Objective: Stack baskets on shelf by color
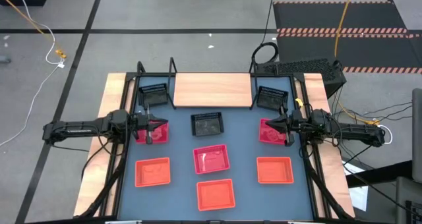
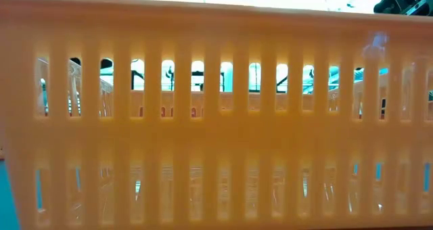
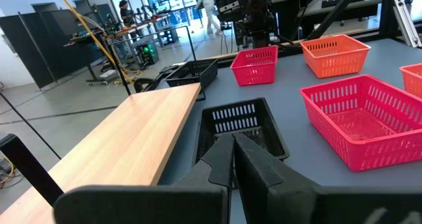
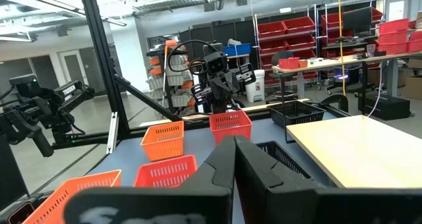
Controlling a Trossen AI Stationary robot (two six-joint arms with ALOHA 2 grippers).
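In the high view the shelf's wooden plank (image 1: 212, 90) stands at the table's far middle. Black baskets rest on the tabletop at its left (image 1: 153, 95), at its right (image 1: 270, 97) and in front of it (image 1: 207, 124). Pink-red baskets sit at the left (image 1: 151, 132), the middle (image 1: 211, 159) and the right (image 1: 271, 132). Three orange baskets lie nearer (image 1: 152, 172) (image 1: 215, 194) (image 1: 273, 170). My left gripper (image 1: 158, 125) (image 3: 232, 145) hovers shut over the left pink-red basket. My right gripper (image 1: 269, 125) (image 4: 234, 148) hovers shut over the right one.
The low view is filled by the slotted wall of an orange basket (image 2: 216, 122) close to the camera. Black wire posts (image 1: 173, 66) rise at the shelf's ends. Wooden strips (image 1: 112, 118) border the blue-grey tabletop. Bare tabletop lies between the basket rows.
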